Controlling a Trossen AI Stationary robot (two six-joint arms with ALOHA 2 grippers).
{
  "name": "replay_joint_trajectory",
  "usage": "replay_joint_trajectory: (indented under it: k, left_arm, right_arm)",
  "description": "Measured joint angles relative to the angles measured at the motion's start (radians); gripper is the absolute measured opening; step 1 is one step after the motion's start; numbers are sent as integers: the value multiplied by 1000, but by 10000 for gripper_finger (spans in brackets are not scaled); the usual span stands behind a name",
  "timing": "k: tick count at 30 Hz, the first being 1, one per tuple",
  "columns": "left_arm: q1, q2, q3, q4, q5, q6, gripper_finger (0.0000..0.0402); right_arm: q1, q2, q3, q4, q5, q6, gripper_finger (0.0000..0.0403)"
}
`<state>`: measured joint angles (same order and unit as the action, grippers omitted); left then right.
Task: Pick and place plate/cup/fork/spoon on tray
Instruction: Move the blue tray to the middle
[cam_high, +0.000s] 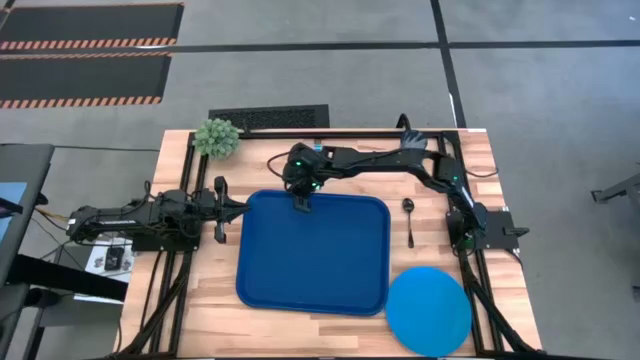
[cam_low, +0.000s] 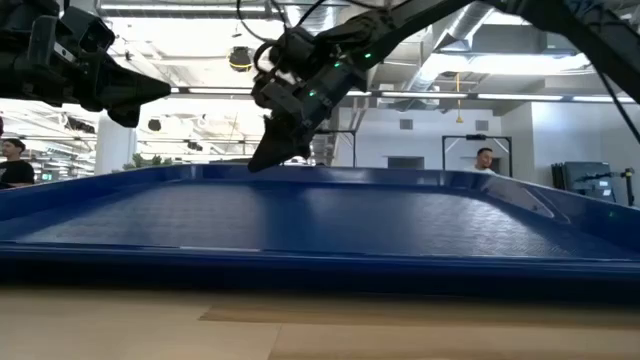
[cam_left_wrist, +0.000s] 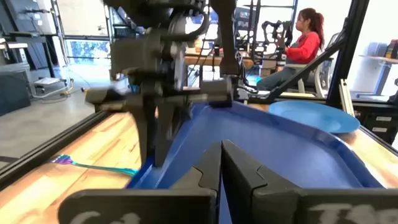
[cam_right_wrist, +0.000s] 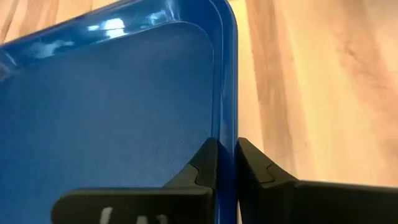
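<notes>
We see the tray (cam_right_wrist: 124, 93) as dark-blue plastic: its floor carries a fine, matt, pebbled texture, while its raised rim (cam_right_wrist: 225, 74) is smooth and glossy, catching bright highlights. Beside the tray, the bench (cam_high: 190, 310) is light wood in jointed strips, smooth with a soft sheen and visible grain. We read the plate (cam_high: 428, 311), near the tray's corner, as smooth bright-blue plastic with an even, satiny face. The spoon (cam_high: 409, 220), just beside the tray, has a dark bowl. The right gripper (cam_right_wrist: 225, 163), set on the tray's rim, looks like matt black plastic.
</notes>
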<state>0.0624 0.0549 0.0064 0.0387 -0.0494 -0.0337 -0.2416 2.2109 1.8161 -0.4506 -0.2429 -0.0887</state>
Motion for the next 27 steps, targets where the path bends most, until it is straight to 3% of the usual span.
replay_joint_trajectory:
  k: [10, 27]
  left_arm:
    - [0, 15, 0, -3, 0, 7, 0]
    - [0, 17, 0, -3, 1, 6, 0]
  right_arm:
    - [4, 135, 157, -46, -20, -57, 40]
    - [4, 179, 175, -52, -16, -122, 52]
